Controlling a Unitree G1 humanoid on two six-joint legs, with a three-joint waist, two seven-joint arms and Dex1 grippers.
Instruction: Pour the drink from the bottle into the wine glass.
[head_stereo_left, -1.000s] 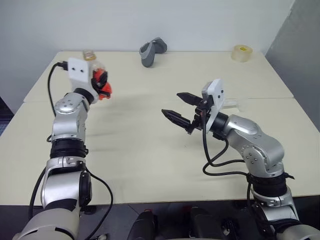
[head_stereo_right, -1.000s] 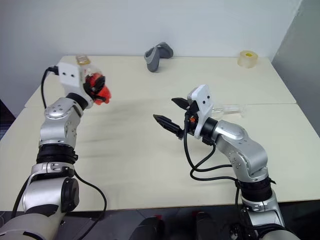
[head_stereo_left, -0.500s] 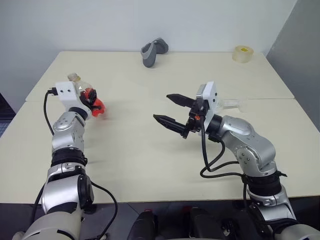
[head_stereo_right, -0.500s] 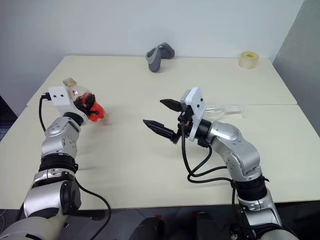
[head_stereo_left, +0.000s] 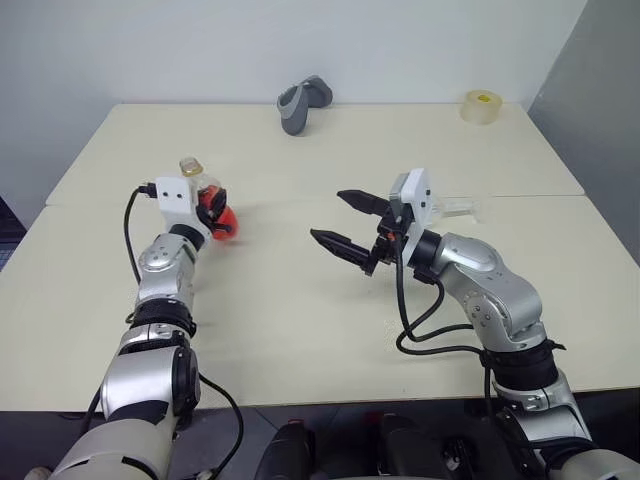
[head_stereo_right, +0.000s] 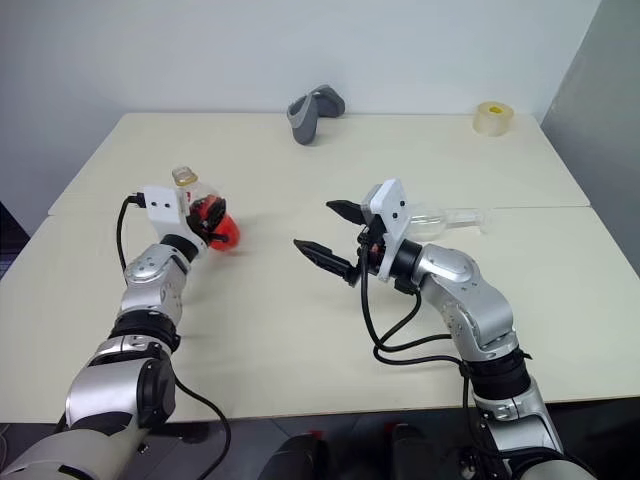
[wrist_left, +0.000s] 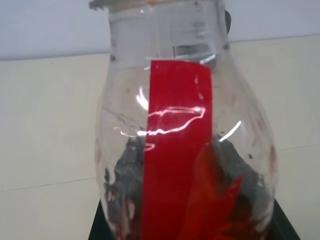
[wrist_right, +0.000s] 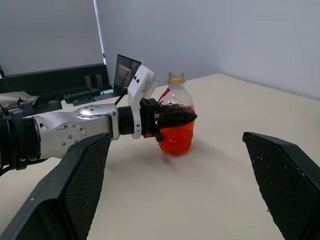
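Two arms forward; left tool (head_stereo_right: 208, 222) clamping upright bottle (wrist_right: 176, 121); right tool (head_stereo_left: 345, 222) agape

The bottle (wrist_right: 176, 116) stands upright at the left side of the table (head_stereo_left: 300, 300), a small clear plastic one with a rounded body and a short neck topped by a yellowish rim. The drink (wrist_right: 175, 136), bright red and translucent, fills only its lower part; the upper body is clear, with a red strip of label running down one side. The left claw (head_stereo_left: 213, 208) is clamped around its middle. The wine glass (head_stereo_right: 445, 217) lies on its side well to the right, clear and colourless, partly hidden behind the right arm, its stem pointing right.
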